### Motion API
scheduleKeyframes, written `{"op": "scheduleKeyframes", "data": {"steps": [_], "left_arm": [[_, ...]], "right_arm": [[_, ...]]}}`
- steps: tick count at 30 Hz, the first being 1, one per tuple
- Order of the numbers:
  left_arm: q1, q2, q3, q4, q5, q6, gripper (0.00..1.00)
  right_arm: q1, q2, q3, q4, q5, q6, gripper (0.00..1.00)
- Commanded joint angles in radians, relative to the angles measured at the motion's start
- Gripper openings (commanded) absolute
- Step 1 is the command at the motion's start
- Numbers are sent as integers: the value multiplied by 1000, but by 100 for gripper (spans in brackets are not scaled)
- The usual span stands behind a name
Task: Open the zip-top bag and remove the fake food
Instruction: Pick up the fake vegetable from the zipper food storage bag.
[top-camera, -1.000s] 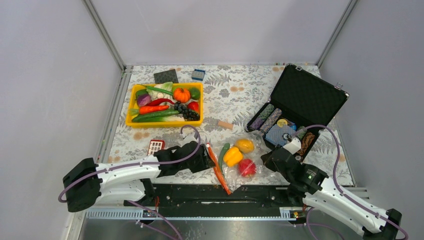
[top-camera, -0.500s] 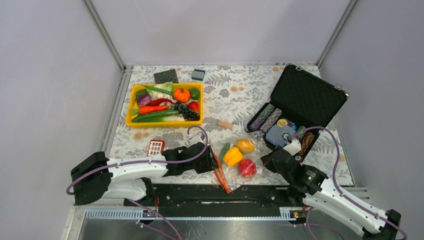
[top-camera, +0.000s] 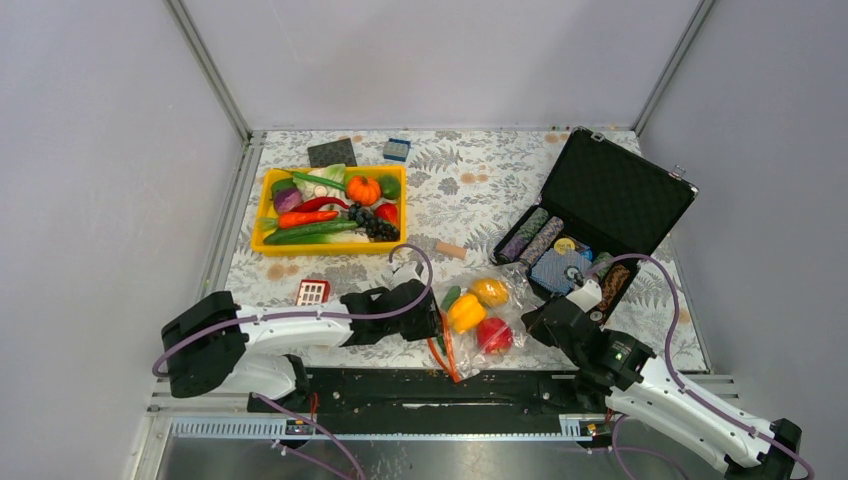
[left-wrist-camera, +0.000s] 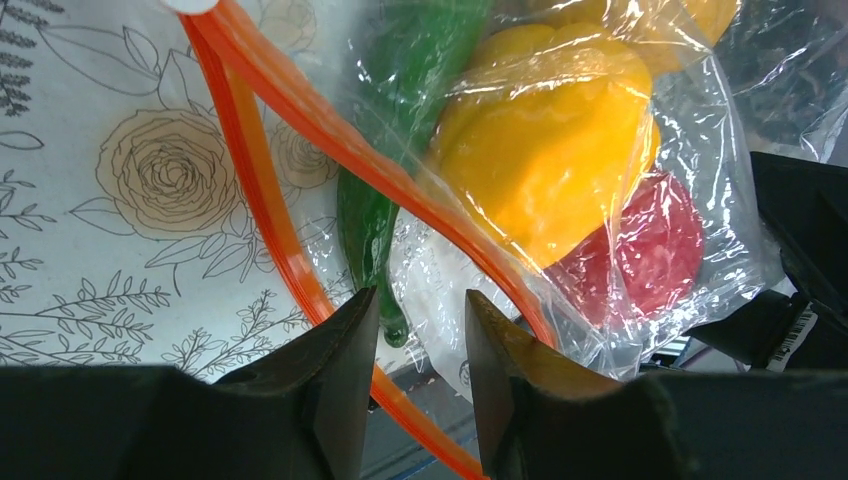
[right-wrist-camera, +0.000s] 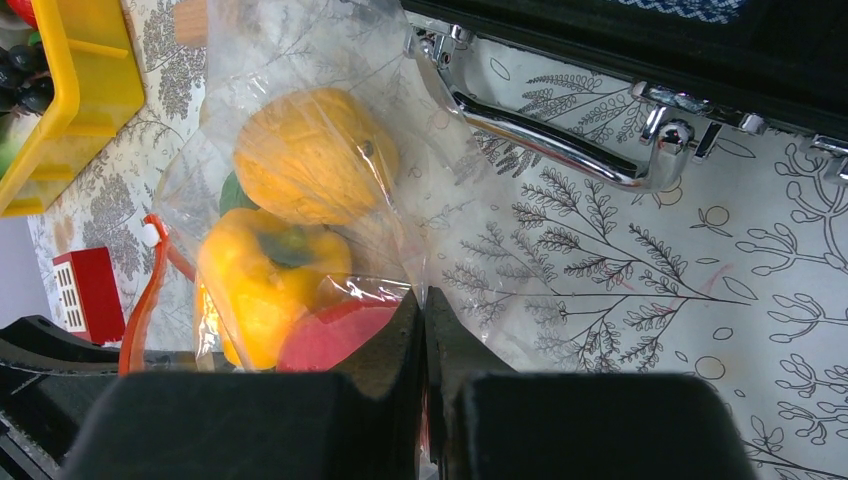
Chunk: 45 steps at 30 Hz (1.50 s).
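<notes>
The clear zip-top bag (top-camera: 478, 322) lies at the table's near edge with its orange zip strip (left-wrist-camera: 300, 110) parted. Inside are a yellow bell pepper (top-camera: 465, 312), a red apple (top-camera: 493, 335), a yellow-orange round fruit (top-camera: 490, 291) and a green pepper (left-wrist-camera: 385, 150). My left gripper (left-wrist-camera: 420, 305) is open at the bag's mouth, one finger on each side of the bag's lip and the green pepper's tip, the near zip strip under it. My right gripper (right-wrist-camera: 424, 300) is shut on the bag's plastic at its closed end, beside the apple (right-wrist-camera: 335, 335).
A yellow bin (top-camera: 262, 230) of other fake food stands at the back left. An open black case (top-camera: 620, 190) with poker chip rolls stands at the right, its handle (right-wrist-camera: 545, 120) close to the bag. A small red block (top-camera: 312, 292) lies left of the left gripper.
My left gripper has moved right, from beside the zip strip into the bag's mouth, pushing the strip rightward. The right gripper and the bag's closed end have stayed put.
</notes>
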Motion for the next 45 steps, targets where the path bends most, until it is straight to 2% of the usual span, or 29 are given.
{"op": "scheduleKeyframes", "data": {"steps": [1,18,33,45], "left_arm": [[-8,23,71,-18,-72,50,37],[-29,111,155,-178,-210,118,34],[-58,193,217,-178,-205,134,33],[-74,272,273,-255,-260,151,34]], "right_arm": [[3,-5,-5,5,-5,19,0],[3,0,-14,24,-15,23,0],[3,7,-15,27,-25,23,0],[3,16,-19,39,-34,24,0]]}}
